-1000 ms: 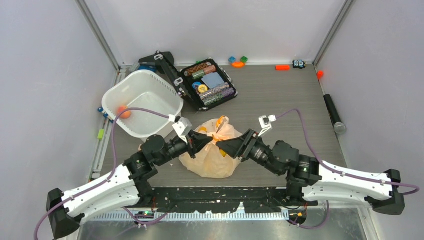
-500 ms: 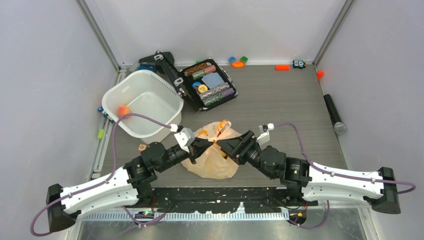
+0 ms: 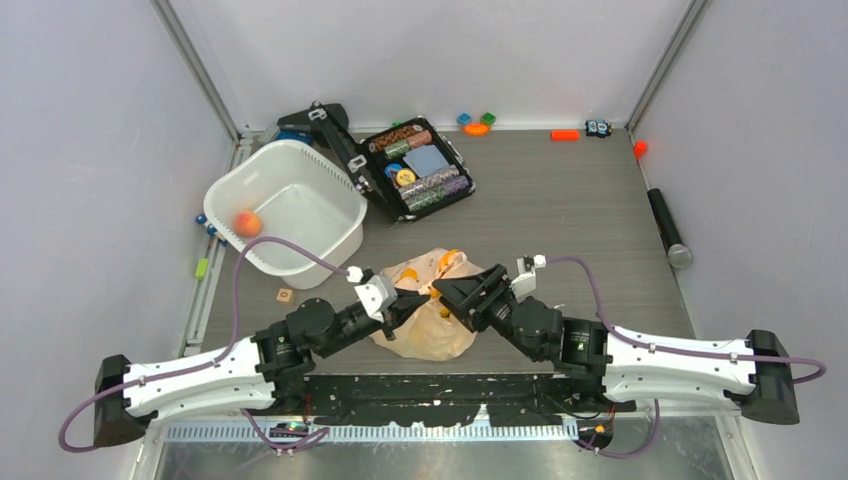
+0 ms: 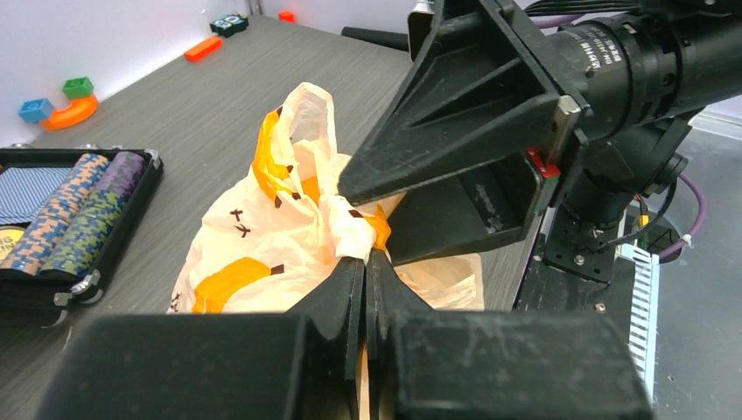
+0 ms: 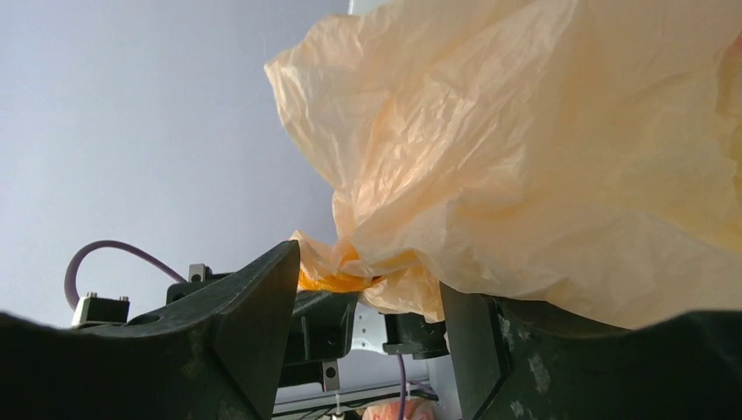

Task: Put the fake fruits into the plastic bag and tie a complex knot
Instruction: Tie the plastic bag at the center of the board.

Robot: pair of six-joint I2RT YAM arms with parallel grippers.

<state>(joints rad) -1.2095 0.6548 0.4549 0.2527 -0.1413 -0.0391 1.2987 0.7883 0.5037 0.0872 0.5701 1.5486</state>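
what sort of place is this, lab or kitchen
Most likely a robotics lab cell: plain panel walls enclose the table, with props on it like a white tub, poker chip case and toy blocks.

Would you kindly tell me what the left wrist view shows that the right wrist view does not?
Only the left wrist view shows the left gripper shut on a twisted neck of the bag, along with the table, the chip case and the blocks. Only the right wrist view shows the bag's side close up, filling the upper right of the frame. Both show the bag with its orange print and the right gripper open around it.
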